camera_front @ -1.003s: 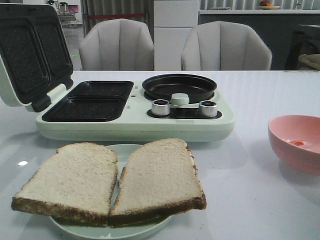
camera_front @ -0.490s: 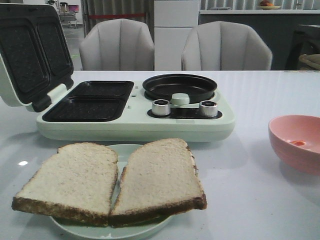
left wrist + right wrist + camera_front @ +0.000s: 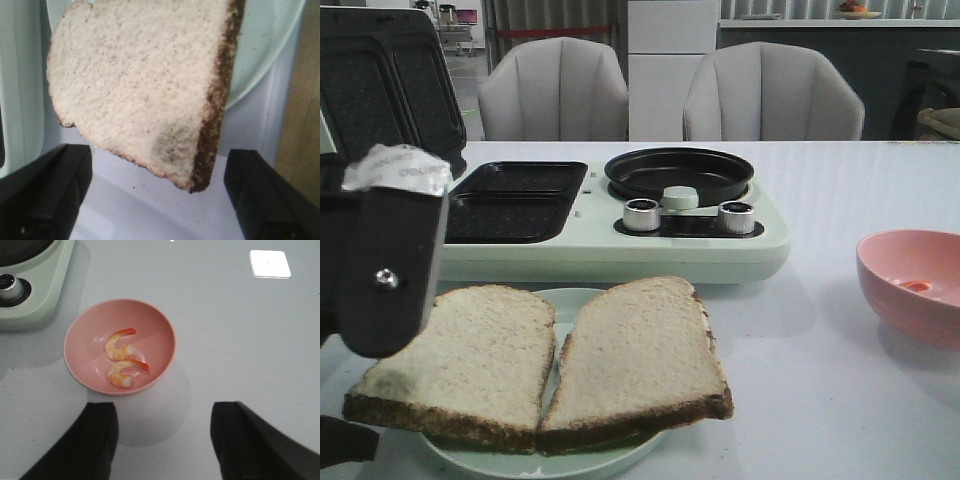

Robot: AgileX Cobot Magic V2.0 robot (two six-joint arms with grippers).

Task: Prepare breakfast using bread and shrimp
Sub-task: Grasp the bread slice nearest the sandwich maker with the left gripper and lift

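Overhead, the left tool [image 3: 157, 200], jaws spread empty, frames porous, dark-crusted bread [image 3: 145, 90].

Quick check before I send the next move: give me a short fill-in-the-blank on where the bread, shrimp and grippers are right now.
1. The two bread slices lie side by side on a pale green ____.
2. The pink bowl holds ____ shrimp.
3. The sandwich maker has its lid ____.
4. The left gripper hangs over a corner of the ____ slice, not yet gripping it; the right gripper is also open.

Missing words: plate; two; open; left
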